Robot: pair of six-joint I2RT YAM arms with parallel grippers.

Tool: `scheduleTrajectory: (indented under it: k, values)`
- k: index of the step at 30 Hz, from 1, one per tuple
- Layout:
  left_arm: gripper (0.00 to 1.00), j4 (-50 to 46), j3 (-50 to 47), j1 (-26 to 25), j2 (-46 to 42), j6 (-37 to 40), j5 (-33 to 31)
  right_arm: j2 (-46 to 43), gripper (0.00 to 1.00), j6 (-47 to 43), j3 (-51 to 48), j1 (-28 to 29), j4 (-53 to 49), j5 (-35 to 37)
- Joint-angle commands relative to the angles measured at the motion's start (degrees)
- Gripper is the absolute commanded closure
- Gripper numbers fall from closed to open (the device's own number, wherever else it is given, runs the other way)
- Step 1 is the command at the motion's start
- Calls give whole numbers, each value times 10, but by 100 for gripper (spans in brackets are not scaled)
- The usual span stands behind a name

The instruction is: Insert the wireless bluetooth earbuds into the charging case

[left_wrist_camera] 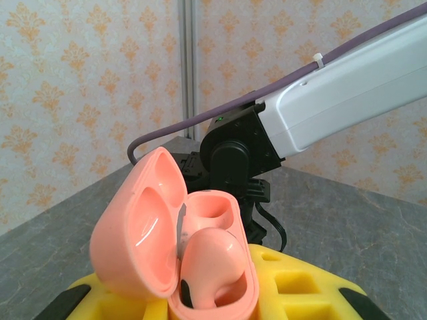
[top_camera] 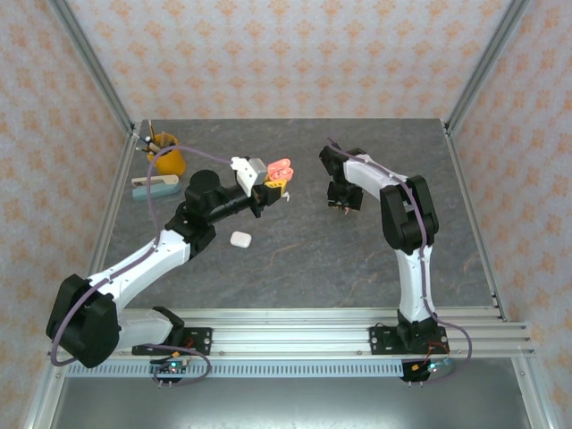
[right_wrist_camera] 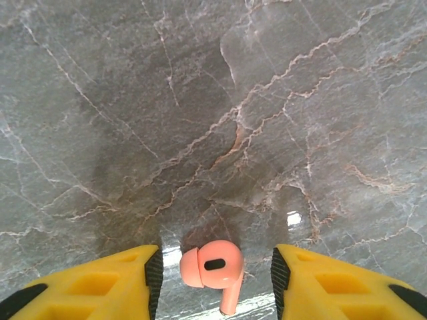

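Left gripper is clamped on the salmon case, which I hold off the table just left of centre, yellow fingers under and on both sides of its lower shell. Lid stands open, tipped to the left in my wrist view. One salmon earbud, the seated earbud, lies in the nearer well with its rounded head above the rim; the far well shows a bare hollow.

Right gripper points down at the table right of centre, jaws apart. The loose earbud, salmon, lies flat on the table between the fingertips with a gap on each side, stem towards the near edge.

A white case rests closed on the table, near my left arm. A yellow cup stands at the far left.
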Motion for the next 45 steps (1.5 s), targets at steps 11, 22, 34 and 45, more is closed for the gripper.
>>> scheduleTrajectory:
  k: [11, 22, 34, 45]
  values:
    - [100, 27, 24, 0, 9, -1, -6, -1, 63, -9, -34, -17, 12, 8]
    - [100, 19, 26, 0, 4, -2, -7, -25, 69, -8, -69, -24, 29, 5]
    - [100, 10, 33, 0, 4, 0, -8, -116, 70, -12, -135, -26, 91, 18]
    - [100, 13, 46, 0, 16, -4, -5, -294, 70, -17, -182, -26, 171, 7]
